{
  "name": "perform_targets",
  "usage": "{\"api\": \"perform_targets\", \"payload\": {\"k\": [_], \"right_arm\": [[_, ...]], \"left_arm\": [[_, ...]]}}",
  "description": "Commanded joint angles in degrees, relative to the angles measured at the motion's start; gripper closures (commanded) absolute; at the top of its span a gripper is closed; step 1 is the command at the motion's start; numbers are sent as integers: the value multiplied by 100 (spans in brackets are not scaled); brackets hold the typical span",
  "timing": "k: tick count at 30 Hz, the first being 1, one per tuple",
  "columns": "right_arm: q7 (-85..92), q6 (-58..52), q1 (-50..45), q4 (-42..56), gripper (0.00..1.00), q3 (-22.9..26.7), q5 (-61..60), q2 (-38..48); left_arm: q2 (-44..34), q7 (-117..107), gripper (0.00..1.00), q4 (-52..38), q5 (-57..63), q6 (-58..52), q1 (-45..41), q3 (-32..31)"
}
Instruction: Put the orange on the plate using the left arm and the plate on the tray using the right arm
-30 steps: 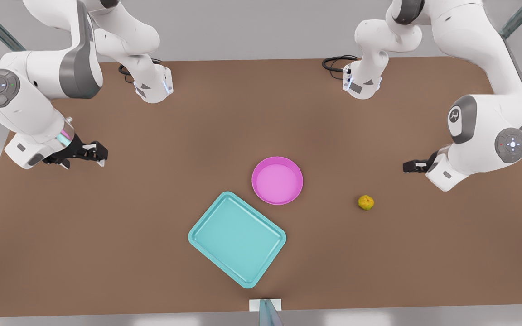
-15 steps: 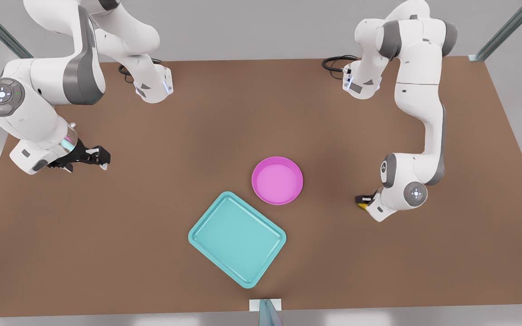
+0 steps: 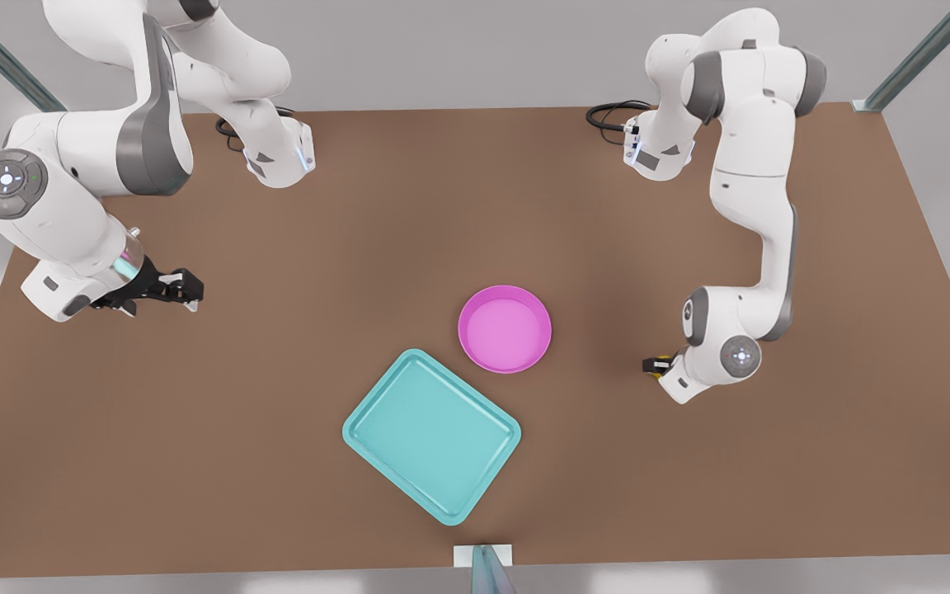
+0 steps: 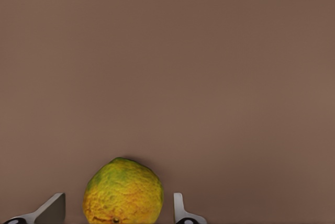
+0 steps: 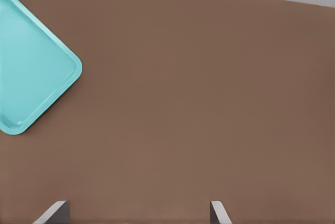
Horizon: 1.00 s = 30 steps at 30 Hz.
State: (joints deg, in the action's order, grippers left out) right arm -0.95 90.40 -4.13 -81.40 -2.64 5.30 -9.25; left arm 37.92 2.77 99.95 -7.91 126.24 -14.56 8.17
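The left arm has swung down from the front view's right, and its left pincer [image 3: 655, 364] is now sitting low at the orange [image 4: 123, 191], where a second ago it was hanging well above and apart from the fruit. That is putting the first step, the pick-up, within reach, though nothing is lifted yet. In the left wrist view the fingertips [image 4: 51, 209] are spread, standing on either side of the orange without touching it. The orange is resting on the brown tabletop [image 3: 689, 495], well apart from the magenta plate [image 3: 505, 329], looking bumpy-skinned, yellow-orange with green patches. The plate is lying just beside the teal tray [image 3: 431, 435]. The right pincer [image 3: 174, 287] is waiting at the front view's left, spread and holding nothing.
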Motion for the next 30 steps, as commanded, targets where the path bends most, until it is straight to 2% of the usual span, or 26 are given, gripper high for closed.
{"api": "perform_targets", "payload": {"k": [1,14,15,16,17,20,24,27,28,30], "right_arm": [[-2,4,0,1,0,0,-12,2],[-11,4,0,10,0,0,-20,-33],[-2,4,0,10,0,0,-20,-33],[-2,4,0,10,0,0,-20,-33],[-2,4,0,10,0,0,-20,-33],[-2,4,0,10,0,0,-20,-33],[-2,4,0,1,0,0,-143,-60],[-2,13,0,1,0,0,-143,-69],[-2,4,0,1,0,0,-152,-69],[-2,74,0,-113,0,0,-152,-16]], "left_arm": [[23,48,0,-2,9,23,-3,0],[260,57,0,-19,-9,216,6,0],[251,57,11,-19,-9,216,-3,0],[242,66,34,-19,-9,208,-3,0],[242,66,40,-19,-17,208,-3,0],[199,31,41,-19,-44,208,-3,0],[-355,-786,41,-54,-53,-442,-108,-79],[-136,-2474,41,-942,-61,-1392,-1145,-105],[-83,-2966,41,-951,-70,-1418,-1575,-105],[400,-4029,41,-1566,-88,-1427,-2358,-123]]}}
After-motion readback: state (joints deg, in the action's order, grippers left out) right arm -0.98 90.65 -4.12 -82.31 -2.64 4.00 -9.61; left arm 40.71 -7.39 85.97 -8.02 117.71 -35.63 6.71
